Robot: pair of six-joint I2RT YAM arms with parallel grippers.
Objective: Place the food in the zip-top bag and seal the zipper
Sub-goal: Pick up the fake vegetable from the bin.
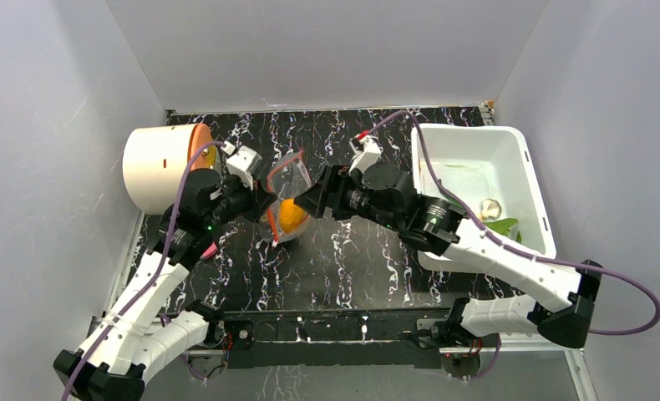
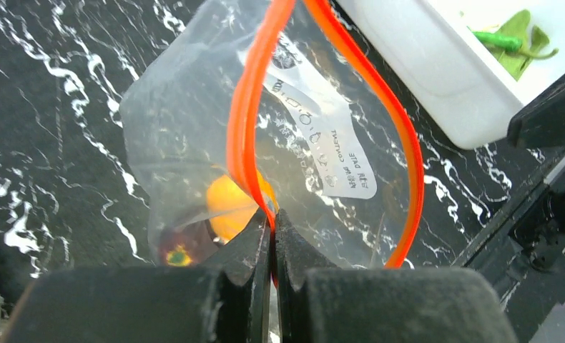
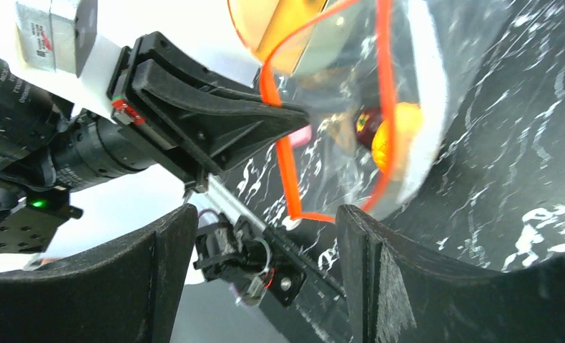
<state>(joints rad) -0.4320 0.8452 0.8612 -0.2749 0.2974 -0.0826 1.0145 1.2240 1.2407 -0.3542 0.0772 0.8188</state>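
The zip-top bag [image 1: 289,180] hangs between the arms over the table [image 1: 352,251], its zipper [image 2: 238,143] pinched tight in the left jaws, the right jaws wide beside its gaping mouth, so any nudge could tug it free and spill the orange fruit [image 2: 226,204].

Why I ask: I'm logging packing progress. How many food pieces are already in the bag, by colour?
Orange fruit: 1
Maroon ball: 1
Total in the bag: 2
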